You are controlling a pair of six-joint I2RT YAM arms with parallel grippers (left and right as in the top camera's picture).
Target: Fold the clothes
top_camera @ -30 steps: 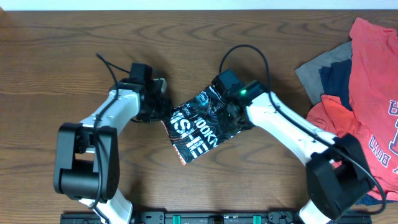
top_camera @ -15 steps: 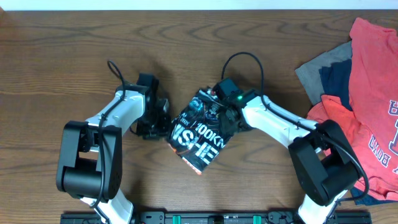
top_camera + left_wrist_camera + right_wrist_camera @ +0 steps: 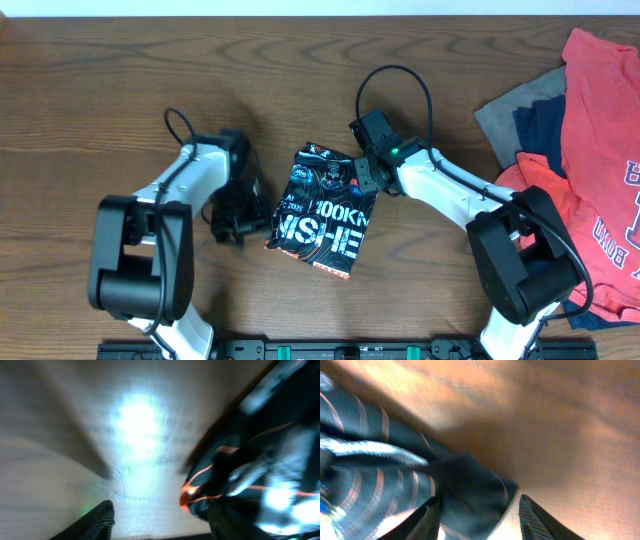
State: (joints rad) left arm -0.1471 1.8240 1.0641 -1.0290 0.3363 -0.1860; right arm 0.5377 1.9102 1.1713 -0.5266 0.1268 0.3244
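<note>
Jersey (image 3: 322,210) settled flat, both jaws parted alongside

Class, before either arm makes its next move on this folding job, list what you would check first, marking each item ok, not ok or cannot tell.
1. Jersey folded compactly, flat on the table: ok.
2. Left end effector open, empty, beside the jersey: ok.
3. Right end effector open at the jersey's edge: ok.
4. Cloth fully released by it: cannot tell.
5. Pile of other garments folded: not ok.
</note>
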